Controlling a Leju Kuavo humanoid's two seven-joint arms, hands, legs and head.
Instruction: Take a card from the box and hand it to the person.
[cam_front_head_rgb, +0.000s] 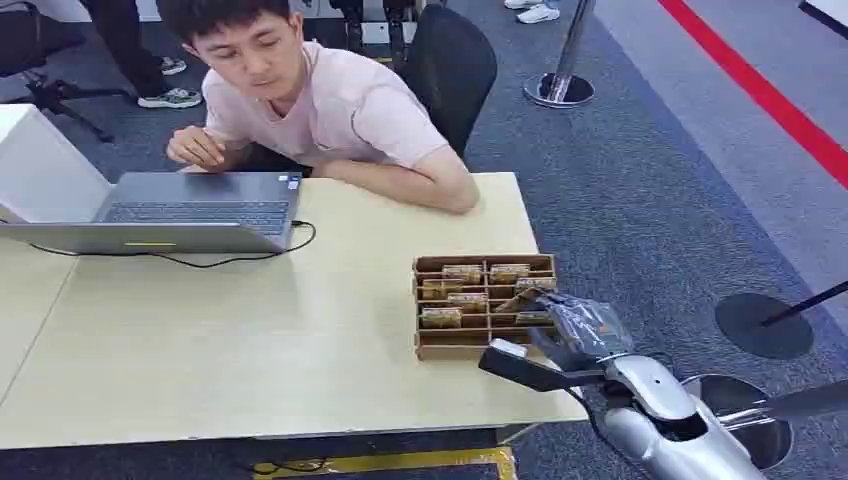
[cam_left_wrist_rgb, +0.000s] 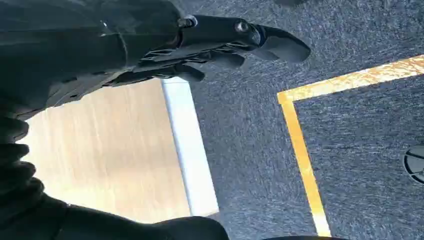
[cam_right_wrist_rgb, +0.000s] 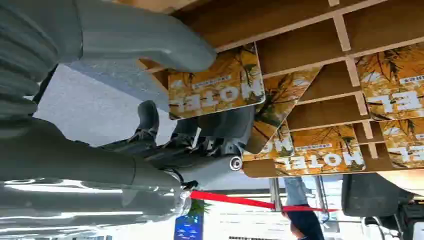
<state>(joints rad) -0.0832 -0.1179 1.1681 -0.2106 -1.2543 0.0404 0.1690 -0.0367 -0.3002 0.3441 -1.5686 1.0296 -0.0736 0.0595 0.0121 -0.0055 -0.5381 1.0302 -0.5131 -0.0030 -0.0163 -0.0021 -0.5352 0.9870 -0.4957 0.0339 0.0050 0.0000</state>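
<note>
Head view shows the pale wooden counter (cam_front_head_rgb: 250, 340) filling the left and middle, its right edge dropping to grey carpet (cam_front_head_rgb: 640, 200) that runs wide and open on that side up to a red barrier belt (cam_front_head_rgb: 770, 100). A person (cam_front_head_rgb: 320, 100) in a pink shirt leans on the far edge with both forearms on the top, a dark office chair (cam_front_head_rgb: 455, 60) just behind. An open laptop (cam_front_head_rgb: 190, 215) sits at the far left, its black cable (cam_front_head_rgb: 230, 260) trailing across the wood; a broad bare stretch of counter lies between it and the near edge. The brown compartmented box (cam_front_head_rgb: 484, 305) stands close to the counter's right edge, holding yellow cards in several of its cells. The silver right arm (cam_front_head_rgb: 670, 420) comes up from beyond the near right corner, and the right hand (cam_front_head_rgb: 570, 335) is at the box's near right corner. Right wrist view, close in, shows the right hand pinching one yellow card (cam_right_wrist_rgb: 216, 87) marked HOTEL between thumb (cam_right_wrist_rgb: 150, 40) and dark fingers (cam_right_wrist_rgb: 220, 130), the card tilted above the box dividers, with other cards below it in their cells. Left wrist view shows the left hand (cam_left_wrist_rgb: 220, 42) hanging past the counter's edge over carpet near a yellow floor line (cam_left_wrist_rgb: 300, 150), fingers curled loosely, nothing in them.
</note>
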